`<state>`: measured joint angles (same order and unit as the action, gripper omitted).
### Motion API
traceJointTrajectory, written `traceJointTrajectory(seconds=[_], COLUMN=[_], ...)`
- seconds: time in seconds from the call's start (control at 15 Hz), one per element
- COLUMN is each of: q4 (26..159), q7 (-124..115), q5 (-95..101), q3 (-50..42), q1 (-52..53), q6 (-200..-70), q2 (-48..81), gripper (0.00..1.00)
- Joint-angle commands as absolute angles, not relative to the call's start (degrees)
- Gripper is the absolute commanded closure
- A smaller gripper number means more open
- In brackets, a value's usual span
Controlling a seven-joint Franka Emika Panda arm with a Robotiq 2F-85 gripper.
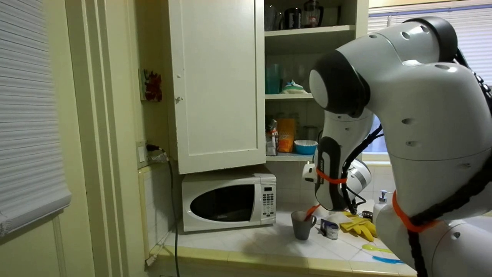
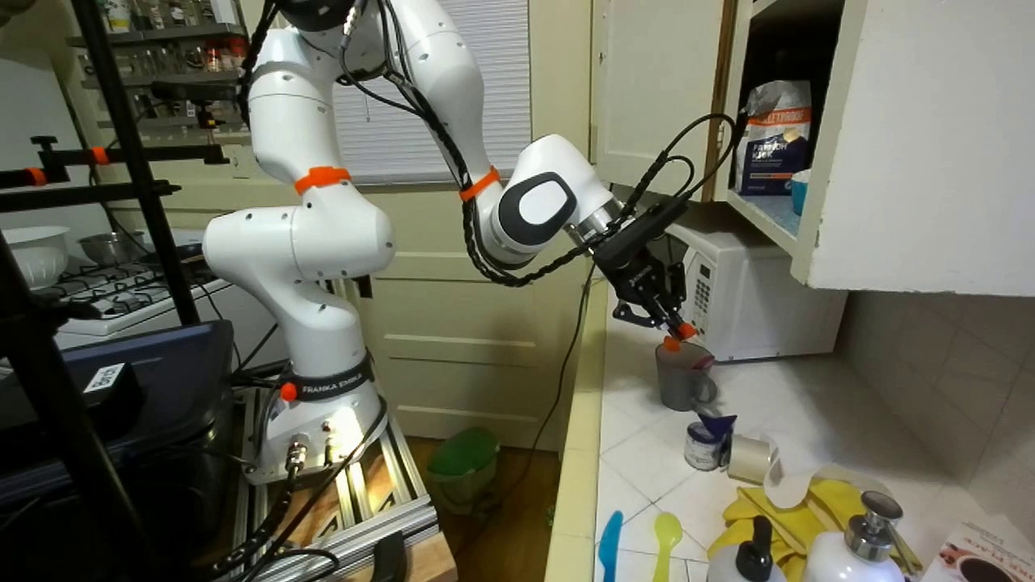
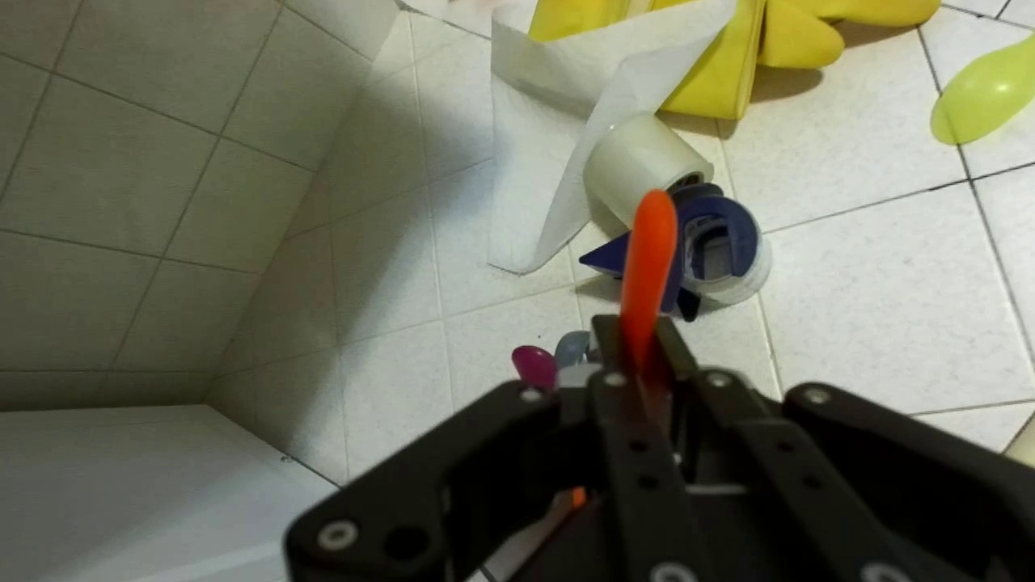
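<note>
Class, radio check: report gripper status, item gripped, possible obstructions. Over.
Gripper shut on orange utensil. Utensil at mouth of gray mug; whether inside, unclear. Microwave beside mug, possibly limiting movement.

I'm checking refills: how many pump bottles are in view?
2, by the yellow gloves: a black-topped bottle and a silver-topped bottle. More may be hidden.

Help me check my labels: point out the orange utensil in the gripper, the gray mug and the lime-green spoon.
Orange utensil (image 3: 648, 271): wrist view, middle of its exposed length.
Gray mug (image 2: 676, 380): in an exterior view, on its outer wall.
Lime-green spoon (image 2: 667, 537): in an exterior view, on its bowl.
</note>
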<state>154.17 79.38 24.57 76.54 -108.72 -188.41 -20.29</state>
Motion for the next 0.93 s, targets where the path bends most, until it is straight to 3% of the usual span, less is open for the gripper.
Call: traceJointTrajectory(seconds=[0.0, 0.87], q4=[153.3, 150.4], q7=[77.3, 75.9], q5=[23.4, 23.5], q3=[84.7, 101.3], q1=[-116.0, -131.2], q6=[-191.1, -194.8], q2=[-21.7, -24.1], gripper=[0.97, 0.97])
